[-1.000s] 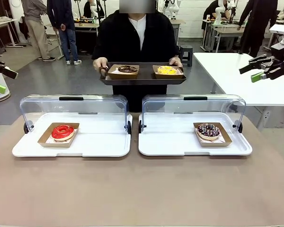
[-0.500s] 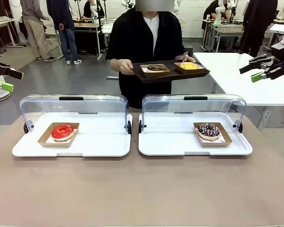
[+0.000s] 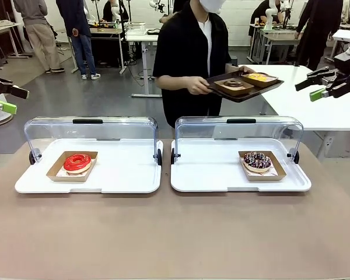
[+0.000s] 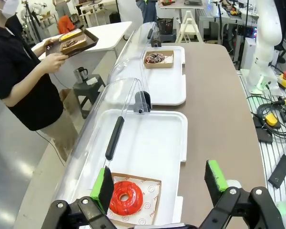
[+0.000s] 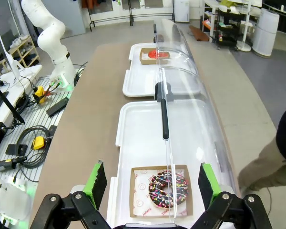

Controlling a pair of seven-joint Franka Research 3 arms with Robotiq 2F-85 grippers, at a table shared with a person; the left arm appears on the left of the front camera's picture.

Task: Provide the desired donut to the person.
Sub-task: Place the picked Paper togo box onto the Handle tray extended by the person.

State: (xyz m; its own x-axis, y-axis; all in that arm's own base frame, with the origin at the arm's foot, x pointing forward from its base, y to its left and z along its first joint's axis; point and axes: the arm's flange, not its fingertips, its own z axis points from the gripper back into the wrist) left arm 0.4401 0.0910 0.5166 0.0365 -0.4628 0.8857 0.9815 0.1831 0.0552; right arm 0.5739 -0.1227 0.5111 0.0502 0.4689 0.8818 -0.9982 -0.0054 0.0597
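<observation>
A red-glazed donut (image 3: 77, 162) (image 4: 126, 197) (image 5: 157, 53) lies in a cardboard tray on the left white tray (image 3: 122, 178). A chocolate donut with sprinkles (image 3: 257, 161) (image 5: 168, 187) (image 4: 155, 58) lies on the right white tray (image 3: 210, 175). Nothing shows which donut is the desired one. The person (image 3: 192, 52) (image 4: 24, 81) stands behind the table, turned right, carrying a dark tray (image 3: 245, 90) with two donuts. My left gripper (image 3: 9, 99) (image 4: 158, 183) hangs open high at the far left, above the red donut. My right gripper (image 3: 311, 88) (image 5: 150, 183) hangs open high at the far right, above the sprinkled donut.
Both clear lids (image 3: 90, 131) (image 3: 239, 131) stand swung back along the trays' far edges. A white side table (image 3: 291, 93) stands beyond the right tray. The brown tabletop (image 3: 175, 233) in front of the trays is bare. Other people stand far off at the back left.
The person has turned and carried the dark tray from the middle toward the white side table on the right. My left gripper shifted slightly early on; my right one has not moved.
</observation>
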